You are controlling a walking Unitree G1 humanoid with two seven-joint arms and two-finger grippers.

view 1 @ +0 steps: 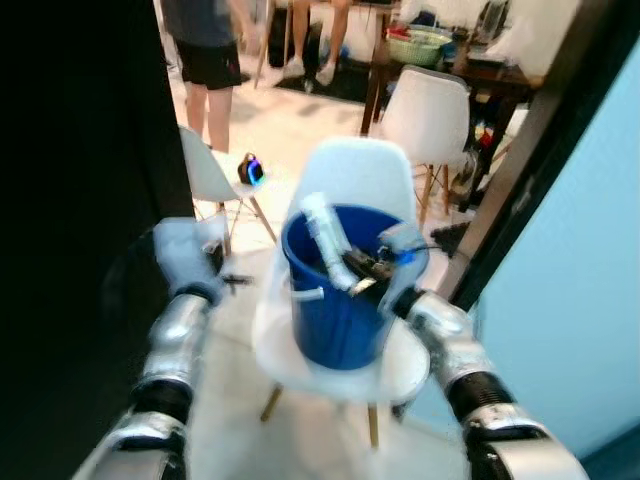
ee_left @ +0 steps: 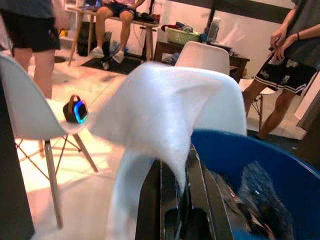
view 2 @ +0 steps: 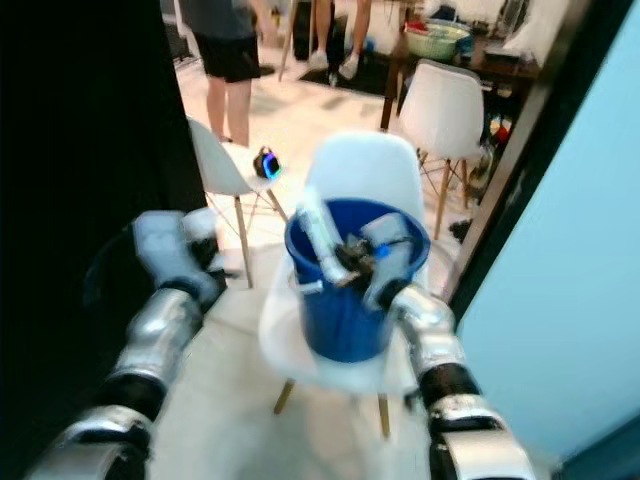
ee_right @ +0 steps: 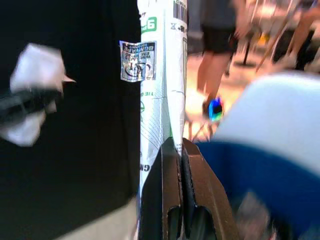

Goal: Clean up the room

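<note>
A blue bucket (view 1: 340,315) stands on the seat of a white chair (view 1: 360,170) right in front of me. My right gripper (view 1: 358,272) is over the bucket's rim, shut on a tall white printed package (view 1: 325,235) with a barcode and green lettering (ee_right: 160,75). The package stands upright above the bucket with dark items under it. My left gripper (view 1: 225,275) hovers to the left of the bucket, shut on a crumpled white tissue (ee_left: 165,110), apart from the bucket's rim (ee_left: 260,165).
A second white chair (view 1: 205,170) stands to the left, with a small black speaker (view 1: 250,168) glowing blue on its seat. People stand and sit further back by a dark table (view 1: 500,75) holding a green basket (view 1: 415,45). A light blue wall (view 1: 580,300) closes the right.
</note>
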